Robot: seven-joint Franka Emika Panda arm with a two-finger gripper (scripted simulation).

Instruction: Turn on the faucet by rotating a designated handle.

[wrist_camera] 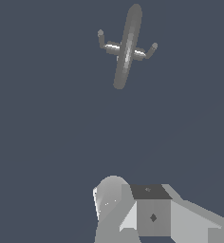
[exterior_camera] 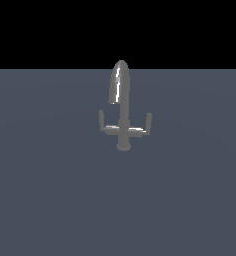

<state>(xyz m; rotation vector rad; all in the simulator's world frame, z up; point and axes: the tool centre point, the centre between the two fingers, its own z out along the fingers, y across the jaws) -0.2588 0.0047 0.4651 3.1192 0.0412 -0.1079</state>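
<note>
The faucet (exterior_camera: 122, 107) stands alone on the dark grey surface in the exterior view, with its tall arched spout over a round post. The spout mouth hangs towards the exterior view's left. The handle (exterior_camera: 104, 125) is the thin lever arm on that side, with a short upturned tip. Its twin arm (exterior_camera: 144, 127) points to the exterior view's right. The wrist view shows the faucet (wrist_camera: 127, 47) from above with both arms; I cannot tell there which is the handle. My gripper (wrist_camera: 152, 211) shows only as pale grey blocks, far from the faucet and touching nothing. It is not in the exterior view.
The flat dark grey surface (exterior_camera: 50, 200) spreads all around the faucet. A black background (exterior_camera: 40, 30) lies beyond its far edge.
</note>
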